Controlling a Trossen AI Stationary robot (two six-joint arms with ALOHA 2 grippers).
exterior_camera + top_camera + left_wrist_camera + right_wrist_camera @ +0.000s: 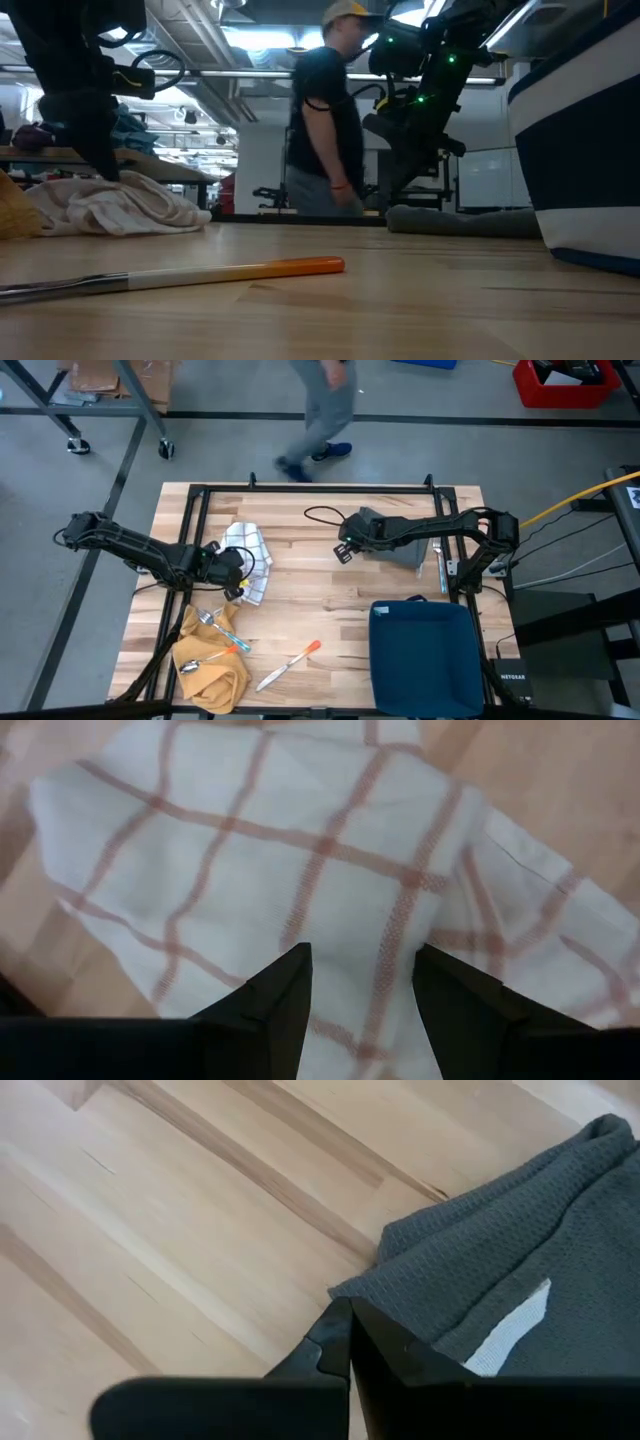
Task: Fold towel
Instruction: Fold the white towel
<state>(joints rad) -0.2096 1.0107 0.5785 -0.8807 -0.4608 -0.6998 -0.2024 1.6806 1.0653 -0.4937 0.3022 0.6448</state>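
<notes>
A white towel with red checks [248, 555] lies crumpled on the table's left half and fills the left wrist view [300, 850]. My left gripper [238, 568] [360, 970] hangs open close over its near part, pointing steeply down. A dark grey towel [395, 540] [500, 1280] lies bunched at the right, partly under the right arm. My right gripper [345, 550] [348, 1325] is shut, with its tips at the grey towel's corner. My left gripper's open fingers [285, 995] stand just over the checked towel's flat top layer [350, 920]; I cannot tell whether they touch it. My right gripper's shut fingertips [340, 1330] hover above the table by the grey towel's left corner [350, 1290]. Whether cloth is caught between them does not show.
A blue bin [420, 655] stands at the near right. A yellow cloth [210, 665] with a spoon and a fork lies near left, and an orange-handled knife [290, 665] lies beside it. A person [325, 120] walks beyond the far edge.
</notes>
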